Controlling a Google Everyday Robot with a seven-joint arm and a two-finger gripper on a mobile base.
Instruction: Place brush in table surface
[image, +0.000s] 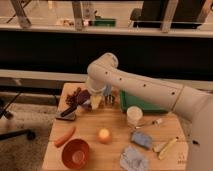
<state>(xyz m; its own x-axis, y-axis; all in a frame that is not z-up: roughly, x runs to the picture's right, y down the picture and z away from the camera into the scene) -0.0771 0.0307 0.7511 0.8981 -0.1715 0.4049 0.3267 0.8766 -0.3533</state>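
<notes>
Nearest the camera, a red bowl is sitting at the front left of the table surface, and a crumpled grey cloth is lying at the front edge to its right. Just behind them, a carrot is lying slantwise near the left edge, an orange ball is standing mid-board, a blue sponge is resting beside the cloth, and a yellow stick-like item is lying close to the right edge. The open wood is lying in the middle strip between the ball and the white cup, and again between the carrot and the ball.

Farther back on the left, the brush is lying with its dark handle on the wood at the left edge, its other end pointing up toward the gripper. The gripper is hanging over the rear left of the board, just beside the brush; I cannot tell whether it is clenched or released, nor whether it is touching the brush. A reddish cluster is sitting to the left of it, and a metal cup is standing just to its right. The green tray is filling the rear right corner, crowding that side. The white arm is reaching in from the right over the tray.
</notes>
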